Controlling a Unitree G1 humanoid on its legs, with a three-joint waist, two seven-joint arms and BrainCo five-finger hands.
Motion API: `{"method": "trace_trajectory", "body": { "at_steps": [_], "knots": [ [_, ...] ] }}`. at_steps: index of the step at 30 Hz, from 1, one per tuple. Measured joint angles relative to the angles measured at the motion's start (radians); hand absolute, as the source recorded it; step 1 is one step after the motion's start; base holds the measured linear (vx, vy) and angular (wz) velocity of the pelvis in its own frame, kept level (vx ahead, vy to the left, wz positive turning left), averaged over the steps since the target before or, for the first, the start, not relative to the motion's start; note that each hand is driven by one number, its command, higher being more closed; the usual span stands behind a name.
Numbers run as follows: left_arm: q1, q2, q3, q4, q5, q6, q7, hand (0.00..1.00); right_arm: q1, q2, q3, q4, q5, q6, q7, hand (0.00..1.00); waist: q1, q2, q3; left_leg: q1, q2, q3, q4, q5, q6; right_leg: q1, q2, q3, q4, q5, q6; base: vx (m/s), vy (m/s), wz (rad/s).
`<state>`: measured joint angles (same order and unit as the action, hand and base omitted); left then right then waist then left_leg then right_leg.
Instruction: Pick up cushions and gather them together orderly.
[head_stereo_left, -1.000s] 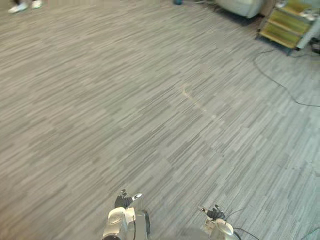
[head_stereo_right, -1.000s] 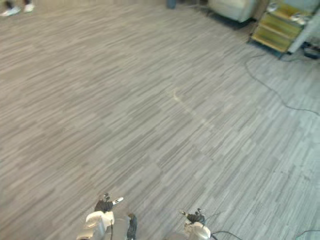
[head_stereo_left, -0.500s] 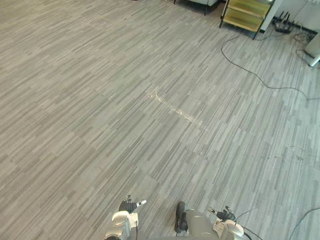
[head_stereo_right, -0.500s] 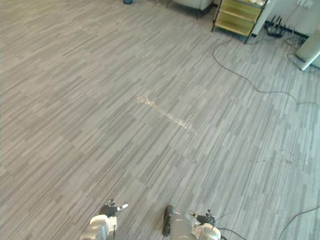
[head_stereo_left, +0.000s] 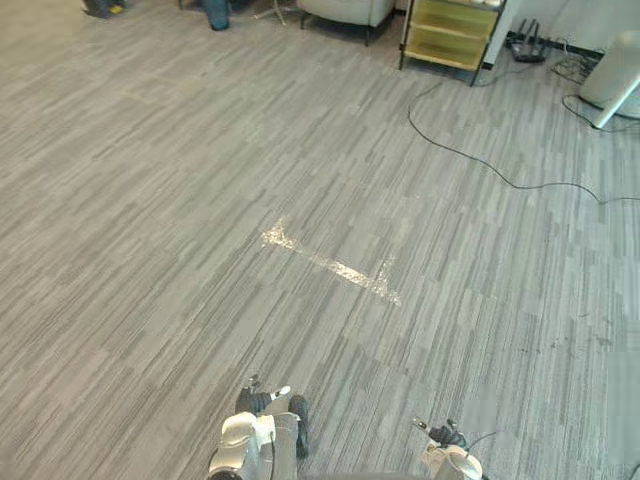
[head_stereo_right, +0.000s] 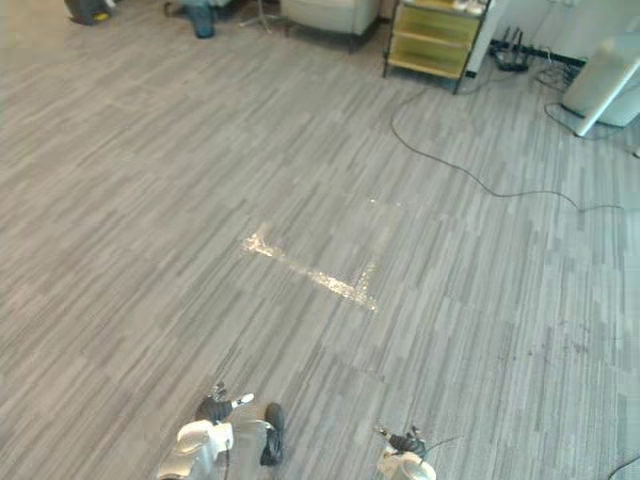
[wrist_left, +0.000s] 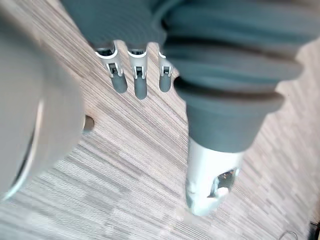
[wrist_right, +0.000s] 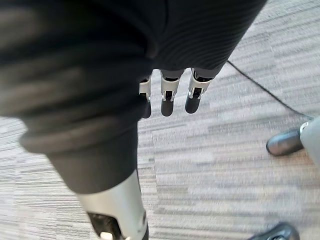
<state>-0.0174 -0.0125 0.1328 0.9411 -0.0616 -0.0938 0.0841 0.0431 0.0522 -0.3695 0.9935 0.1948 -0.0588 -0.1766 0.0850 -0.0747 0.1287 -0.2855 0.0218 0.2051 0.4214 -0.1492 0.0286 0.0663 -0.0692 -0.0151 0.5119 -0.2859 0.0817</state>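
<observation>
While our left hand (head_stereo_left: 262, 400) and right hand (head_stereo_left: 440, 435) hang over carpet (head_stereo_left: 150, 200) in the head view, a floor cable (head_stereo_left: 470, 160) trails well ahead of them. Left wrist view: fingers (wrist_left: 140, 85) straight, empty. Right wrist view: the same. Where cushions lie we cannot tell; walking on, we could snag that cable.

Room was bright, light even and diffuse; shadows on floor (head_stereo_left: 150, 200) soft. Pale streak (head_stereo_left: 330, 266) mid-floor caught light, glinted whitish. Dark shade lay under armchair (head_stereo_left: 345, 10) at far edge; yellow shelf unit (head_stereo_left: 450, 35) beside it was well lit. Left wrist view: silver thumb of left hand (wrist_left: 212, 170) carried bright highlight. Right wrist view: dark cover of right hand (wrist_right: 167, 97) sat in shade, fingers (wrist_right: 196, 95) dim against brighter floor behind.
</observation>
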Motion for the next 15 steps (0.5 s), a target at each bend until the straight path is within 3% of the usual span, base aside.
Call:
{"method": "trace_trajectory", "body": {
  "at_steps": [1,2,3,4,5,7,9,10,11,12,13,14,15],
  "knots": [
    [-0.002,0.004,-0.017,0.009,0.001,0.006,0.000,0.00,0.009,0.006,0.001,-0.006,0.000,-0.002,0.002,0.00,-0.009,0.003,0.001,0.069,0.005,-0.007,-0.021,-0.048,-0.003,-0.094,-0.007,-0.003,0.250,0.101,0.053,0.73,0.101,-0.14],
    [-0.008,0.005,-0.035,0.017,0.001,0.014,0.000,0.00,0.022,0.010,0.003,-0.031,0.001,-0.002,0.005,0.00,-0.020,0.009,0.006,0.131,0.002,-0.018,-0.041,-0.089,-0.012,-0.181,-0.022,-0.007,0.449,0.136,0.070,0.58,0.044,-0.01],
    [-0.007,0.004,-0.046,0.028,0.001,0.018,0.000,0.00,0.027,0.006,0.015,-0.046,0.000,-0.003,0.007,0.00,-0.029,0.004,0.005,0.173,0.001,-0.019,-0.048,-0.104,-0.008,-0.238,-0.036,-0.018,0.552,0.108,0.049,0.67,-0.018,0.07],
    [-0.009,-0.002,-0.055,0.036,0.001,0.021,-0.001,0.00,0.033,0.001,0.021,-0.066,0.000,-0.002,0.010,0.00,-0.038,0.015,0.011,0.242,0.007,-0.018,-0.079,-0.112,-0.002,-0.300,-0.057,-0.055,0.603,0.078,0.028,0.55,-0.050,0.06],
    [-0.010,-0.012,-0.054,0.036,0.001,0.021,-0.001,0.00,0.042,-0.006,0.020,-0.090,0.000,-0.006,0.012,0.00,-0.040,0.034,0.015,0.302,0.031,-0.020,-0.111,-0.124,-0.008,-0.350,-0.060,-0.096,0.592,0.053,0.009,0.65,-0.092,0.01],
    [-0.013,-0.013,-0.046,0.035,0.001,0.020,-0.001,0.00,0.040,-0.013,0.020,-0.103,0.000,-0.009,0.014,0.00,-0.041,0.045,0.027,0.401,0.063,-0.021,-0.173,-0.130,-0.016,-0.414,-0.064,-0.152,0.500,0.014,-0.013,0.50,-0.125,0.10],
    [-0.010,-0.013,-0.043,0.038,0.001,0.020,0.000,0.00,0.041,-0.019,0.020,-0.103,0.001,-0.011,0.014,0.00,-0.054,0.045,0.026,0.471,0.093,-0.024,-0.212,-0.130,-0.016,-0.473,-0.069,-0.179,0.256,0.021,-0.026,0.62,-0.284,0.36],
    [-0.010,-0.011,-0.045,0.042,0.001,0.018,0.000,0.00,0.039,-0.021,0.020,-0.099,0.001,-0.011,0.015,0.00,-0.064,0.043,0.025,0.494,0.102,-0.034,-0.231,-0.134,-0.022,-0.491,-0.066,-0.162,0.073,0.081,-0.026,0.58,-0.330,0.60],
    [-0.004,-0.004,-0.046,0.046,0.002,0.017,0.000,0.00,0.048,-0.022,0.022,-0.079,0.001,-0.011,0.015,0.00,-0.079,0.028,0.016,0.505,0.089,-0.063,-0.243,-0.139,-0.036,-0.485,-0.068,-0.122,-0.119,0.202,-0.029,0.59,-0.354,0.47],
    [-0.009,-0.010,-0.038,0.073,0.004,0.018,0.001,0.00,0.031,-0.035,0.012,-0.056,0.005,-0.013,0.019,0.00,-0.081,0.055,0.015,0.529,0.122,-0.098,-0.241,-0.150,-0.055,-0.485,-0.040,-0.132,-0.089,0.273,-0.071,0.59,-0.342,0.08],
    [-0.005,-0.022,-0.030,0.095,0.019,0.019,-0.002,0.00,0.008,-0.066,0.017,-0.034,0.001,-0.012,0.020,0.00,-0.073,0.100,0.002,0.510,0.161,-0.128,-0.201,-0.127,-0.093,-0.486,-0.005,-0.141,-0.072,0.238,-0.088,0.59,-0.324,-0.24],
    [-0.002,-0.033,-0.021,0.097,0.023,0.020,-0.001,0.00,0.000,-0.074,0.018,-0.033,0.001,-0.010,0.020,0.00,-0.073,0.115,0.001,0.494,0.171,-0.146,-0.155,-0.106,-0.121,-0.484,0.006,-0.144,-0.056,0.210,-0.100,0.58,-0.311,-0.22],
    [-0.002,-0.041,0.002,0.095,0.024,0.020,0.000,0.00,-0.003,-0.072,0.019,-0.036,0.001,-0.010,0.020,0.00,-0.075,0.127,0.005,0.439,0.180,-0.183,-0.014,-0.048,-0.122,-0.459,0.017,-0.153,-0.039,0.162,-0.110,0.56,-0.326,0.08]
  ]
}}
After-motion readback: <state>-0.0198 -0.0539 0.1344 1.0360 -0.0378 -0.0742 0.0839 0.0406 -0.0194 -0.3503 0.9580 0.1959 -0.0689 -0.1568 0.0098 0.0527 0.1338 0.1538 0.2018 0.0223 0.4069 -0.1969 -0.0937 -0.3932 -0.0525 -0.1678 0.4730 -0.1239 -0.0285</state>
